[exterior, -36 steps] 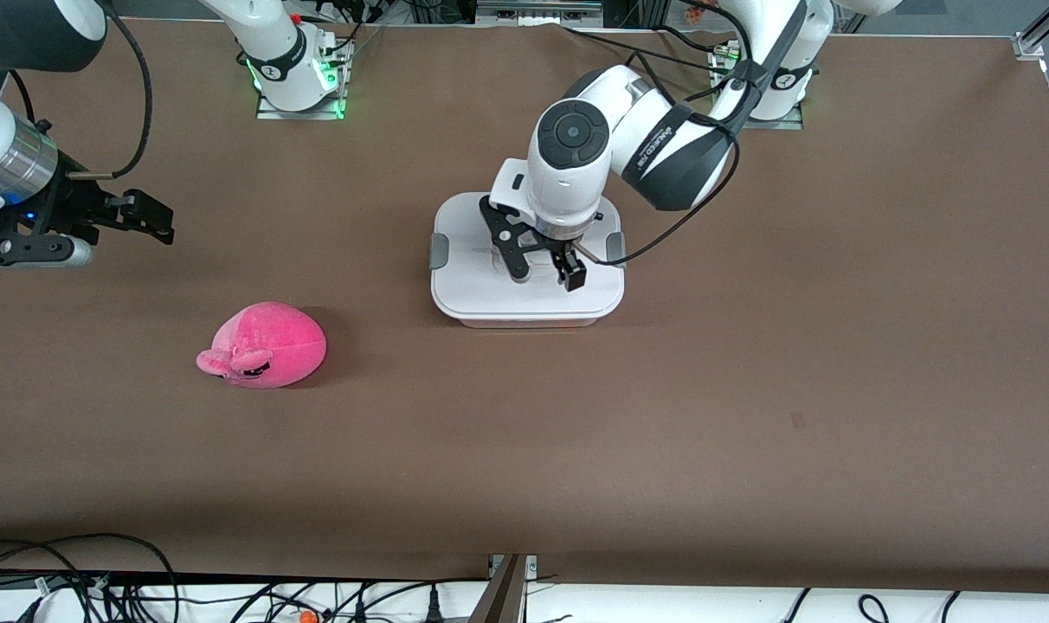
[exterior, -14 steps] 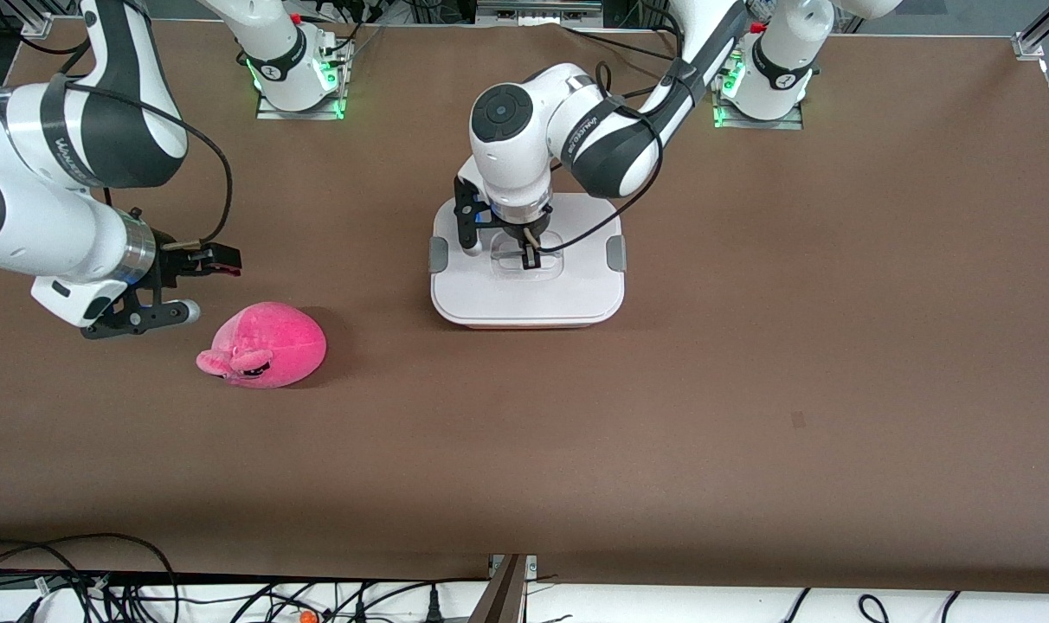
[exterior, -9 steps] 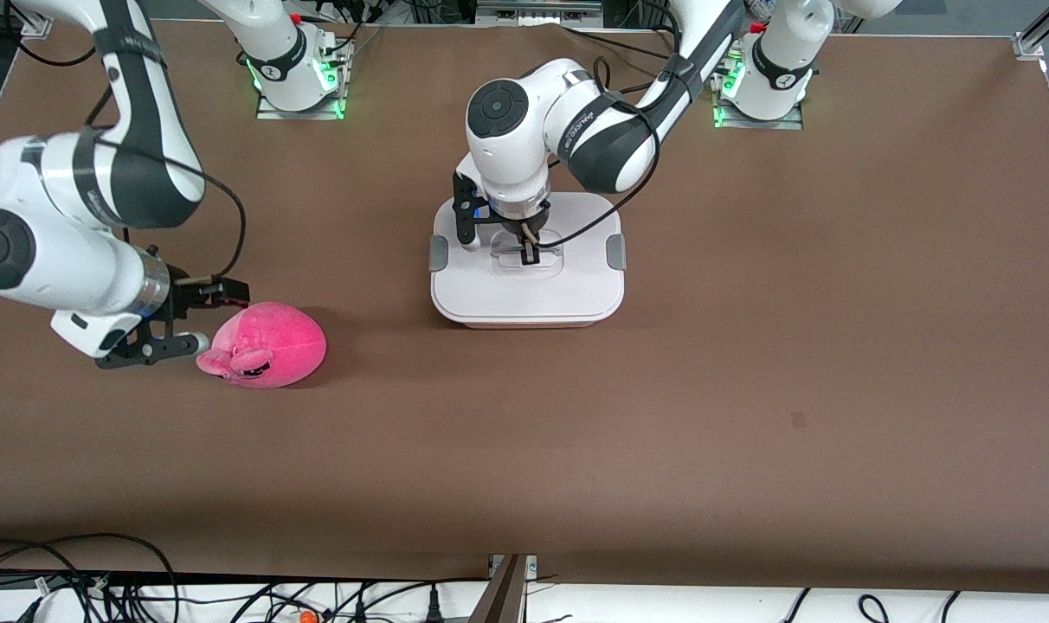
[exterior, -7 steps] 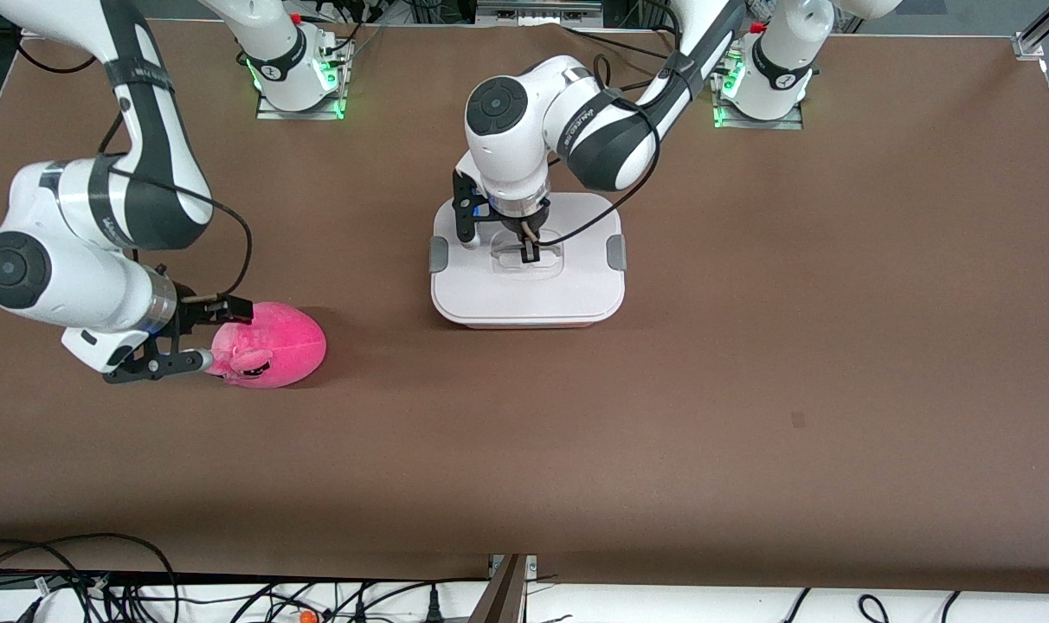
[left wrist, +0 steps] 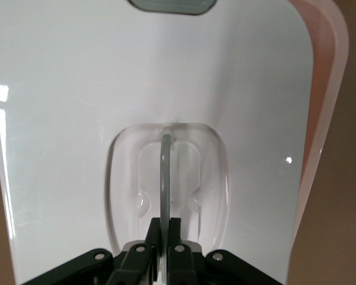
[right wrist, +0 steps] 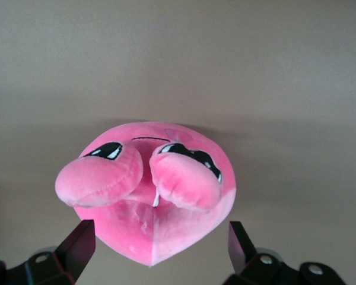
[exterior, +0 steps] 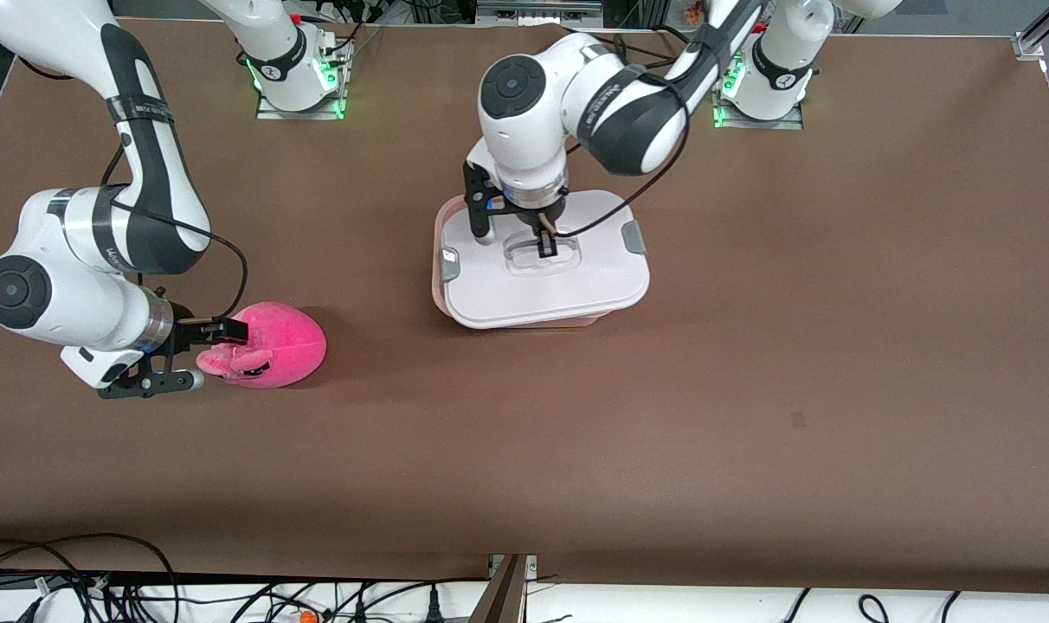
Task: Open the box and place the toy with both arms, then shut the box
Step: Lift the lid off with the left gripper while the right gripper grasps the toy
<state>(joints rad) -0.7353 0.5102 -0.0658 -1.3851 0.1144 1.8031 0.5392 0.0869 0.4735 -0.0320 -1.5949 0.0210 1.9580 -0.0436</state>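
The white lid [exterior: 576,285] is raised off the pale pink tub [exterior: 439,260] and shifted toward the left arm's end of the table, so the tub's rim shows beneath it. My left gripper [exterior: 543,247] is shut on the lid's clear centre handle [left wrist: 165,172]; the lid [left wrist: 65,119] and tub rim [left wrist: 323,89] also show in the left wrist view. The pink plush toy [exterior: 278,346] lies on the table toward the right arm's end. My right gripper [exterior: 213,355] is open, low at the toy's face end. In the right wrist view its fingers [right wrist: 80,243] stand either side of the toy [right wrist: 160,196], apart from it.
A grey side clip [exterior: 634,236] sits on each short end of the lid. The brown table [exterior: 749,389] spreads wide around both things. The arm bases [exterior: 299,78] stand along the edge farthest from the front camera. Cables hang past the nearest edge.
The left gripper closed on the lid's handle, then lifted and shifted the lid off the tub. The right gripper came down to the toy and now straddles its face end.
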